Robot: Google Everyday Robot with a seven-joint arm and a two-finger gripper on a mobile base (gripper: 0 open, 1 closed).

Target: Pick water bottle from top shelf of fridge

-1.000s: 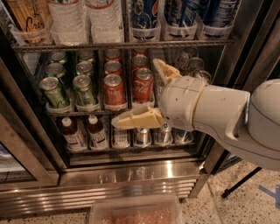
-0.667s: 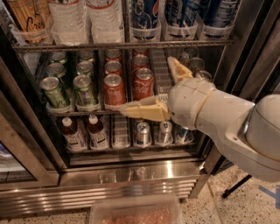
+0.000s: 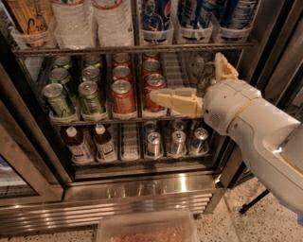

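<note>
Two clear ribbed water bottles (image 3: 73, 23) (image 3: 113, 21) stand side by side on the top shelf (image 3: 142, 48), a dark wire rack in the fridge (image 3: 142, 189); their tops are cut off by the frame. My gripper (image 3: 186, 75) is below that shelf, in front of the can rack at the right. It is open wide and holds nothing. One cream finger (image 3: 177, 101) points left at the red cans and the other finger (image 3: 222, 66) points up. The water bottles are up and to the left of it.
Blue Pepsi bottles (image 3: 156, 14) stand right of the water bottles and an amber tea bottle (image 3: 28, 19) left of them. Green cans (image 3: 59, 97) and red cans (image 3: 123, 97) fill the middle rack; small bottles (image 3: 78, 144) and silver cans (image 3: 175, 142) sit lower. A plastic bin (image 3: 147, 229) is on the floor.
My gripper has moved to the right and a little upward, still open. Nothing in the fridge has shifted.
</note>
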